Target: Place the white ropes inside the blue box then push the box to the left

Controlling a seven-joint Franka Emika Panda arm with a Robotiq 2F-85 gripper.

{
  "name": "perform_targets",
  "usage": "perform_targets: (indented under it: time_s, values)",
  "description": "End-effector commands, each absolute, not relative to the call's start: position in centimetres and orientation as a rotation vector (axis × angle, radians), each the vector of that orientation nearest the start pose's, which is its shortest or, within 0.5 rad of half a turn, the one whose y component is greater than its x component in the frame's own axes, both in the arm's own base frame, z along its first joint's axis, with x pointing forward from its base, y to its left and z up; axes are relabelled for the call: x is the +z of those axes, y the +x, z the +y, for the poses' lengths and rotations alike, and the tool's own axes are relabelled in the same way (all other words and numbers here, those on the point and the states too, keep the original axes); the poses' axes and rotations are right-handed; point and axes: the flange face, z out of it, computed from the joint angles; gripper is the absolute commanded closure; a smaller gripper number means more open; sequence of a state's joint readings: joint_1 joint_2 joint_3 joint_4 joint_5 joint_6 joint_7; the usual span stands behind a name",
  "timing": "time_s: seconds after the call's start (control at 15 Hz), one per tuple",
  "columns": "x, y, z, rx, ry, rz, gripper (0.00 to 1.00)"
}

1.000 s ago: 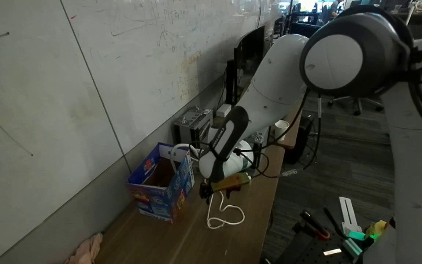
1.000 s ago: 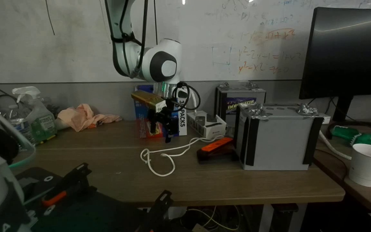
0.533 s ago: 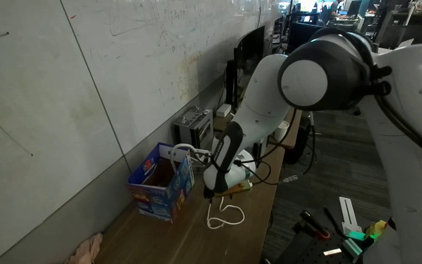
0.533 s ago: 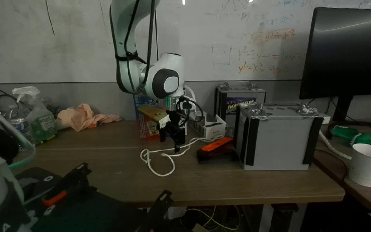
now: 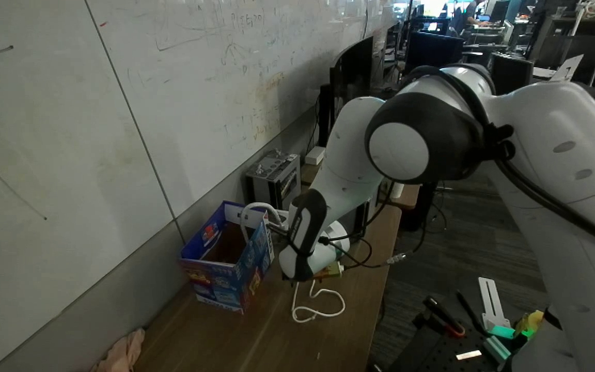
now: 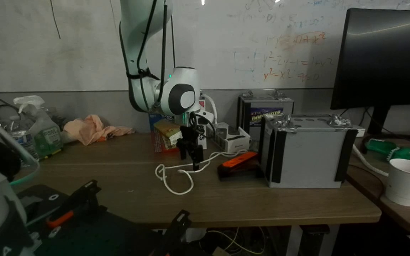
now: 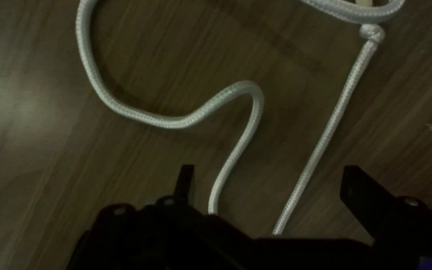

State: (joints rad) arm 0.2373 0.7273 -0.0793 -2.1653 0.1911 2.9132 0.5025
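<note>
The white rope (image 5: pixel 305 321) lies in loose curves on the wooden table; it also shows in an exterior view (image 6: pixel 179 193) and in the wrist view (image 7: pixel 173 123), where a knot is visible. The blue box (image 5: pixel 220 281) stands open-topped against the whiteboard wall; in an exterior view (image 6: pixel 158 142) the arm partly covers it. My gripper (image 7: pixel 268 168) is open above the rope, its fingers pointing down. Two strands run between its fingertips in the wrist view. The gripper (image 6: pixel 189 165) is also seen over the rope in an exterior view, apart from the box.
A white power block (image 6: pixel 235 140) with a thick white cable sits beside the box. An orange-black tool (image 6: pixel 238 163) and a grey case (image 6: pixel 308 156) stand to its right. A pink cloth (image 6: pixel 93 129) and a spray bottle (image 6: pixel 45 131) are at the left.
The arm has come down, bringing my gripper lower over the rope, with a small sideways shift. The rope and the box have not moved.
</note>
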Motion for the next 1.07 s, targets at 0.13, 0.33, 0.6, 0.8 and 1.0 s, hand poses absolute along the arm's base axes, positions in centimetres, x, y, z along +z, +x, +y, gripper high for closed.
perform_targets:
  time_s: [0.13, 0.33, 0.6, 0.8, 1.0]
  values:
    - [4.3, 54.4, 6.8, -0.071, -3.027, 0.917, 0.00]
    - [3.9, 54.5, 6.7, -0.068, -3.021, 0.947, 0.00]
    - [3.7, 54.6, 6.6, -0.070, -3.014, 0.969, 0.00]
    - [3.8, 54.6, 6.6, -0.069, -3.007, 0.976, 0.00]
    - [4.0, 54.6, 6.7, -0.071, -3.000, 0.977, 0.00]
